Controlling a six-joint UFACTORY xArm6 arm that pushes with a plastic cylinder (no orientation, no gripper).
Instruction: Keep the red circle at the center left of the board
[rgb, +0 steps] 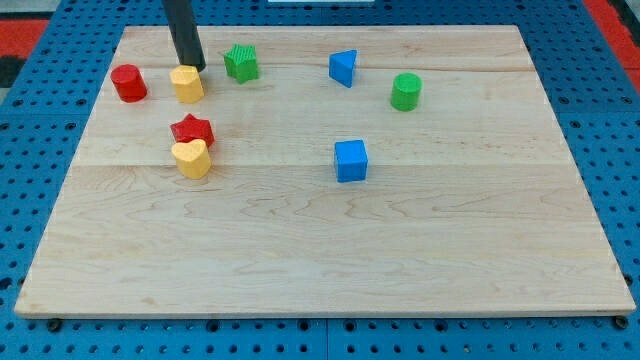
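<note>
Nearest to the camera lie the bare wooden board (320, 260) and, a little higher, the yellow heart-like block (192, 158) with the red star (192, 129) touching it from behind; the blue cube (351, 160) stands well apart near the view's middle. The red circle (128, 83), a short cylinder, stands near the top left corner of the board, so I judge it is too far up for the center left. I have no pincer that opens or closes, only a rod, and it holds nothing; my tip (197, 68) is just behind the yellow block (187, 84) in the top row, at its right upper edge, and I cannot tell if it touches. This yellow block is between my tip and the red circle. The green block (241, 62), the blue triangle (343, 67) and the green cylinder (406, 91) are further to the right. The red circle looks light, stiff and smooth, so it should slide easily, but its round side may slip off my tip; I would push it centrally on its far side.
</note>
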